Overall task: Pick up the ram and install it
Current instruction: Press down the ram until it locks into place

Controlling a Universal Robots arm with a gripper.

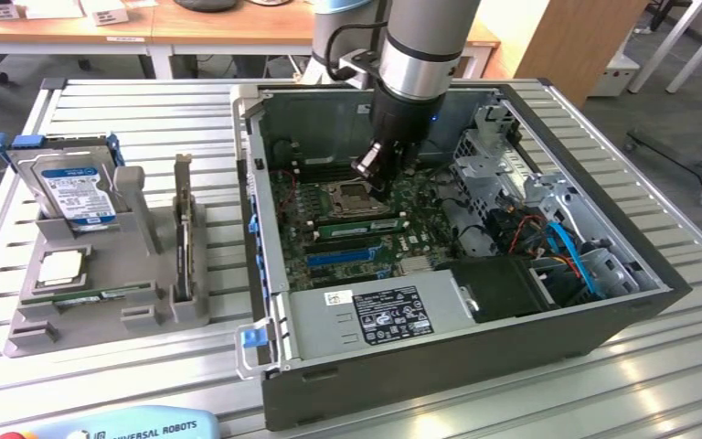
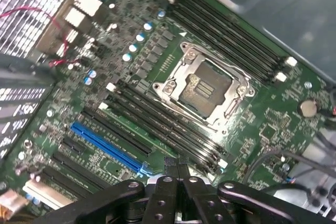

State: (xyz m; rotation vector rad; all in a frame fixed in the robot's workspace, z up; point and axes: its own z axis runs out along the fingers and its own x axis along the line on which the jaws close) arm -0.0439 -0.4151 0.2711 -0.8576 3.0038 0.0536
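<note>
My gripper (image 1: 379, 186) hangs inside the open computer case (image 1: 449, 366), low over the motherboard (image 2: 252, 124). Its fingers are shut together with nothing between them. In the wrist view the gripper (image 2: 177, 165) is at one end of the memory slots (image 2: 157, 127) beside the empty processor socket (image 2: 202, 88). In the exterior view a long green ram stick (image 1: 354, 224) sits along those slots, just below the fingertips. I cannot tell whether they touch it. Another thin green stick (image 1: 83, 297) lies at the front of the grey parts holder (image 1: 143, 315).
The holder, on the exterior view's left, also carries a hard drive (image 1: 73, 187), a square silver processor (image 1: 61, 265) and an upright dark card (image 1: 183, 229). Inside the case are a blue slot (image 2: 107, 148), a drive cage (image 1: 497, 155), cables (image 1: 570, 251) and the power supply (image 1: 376, 315).
</note>
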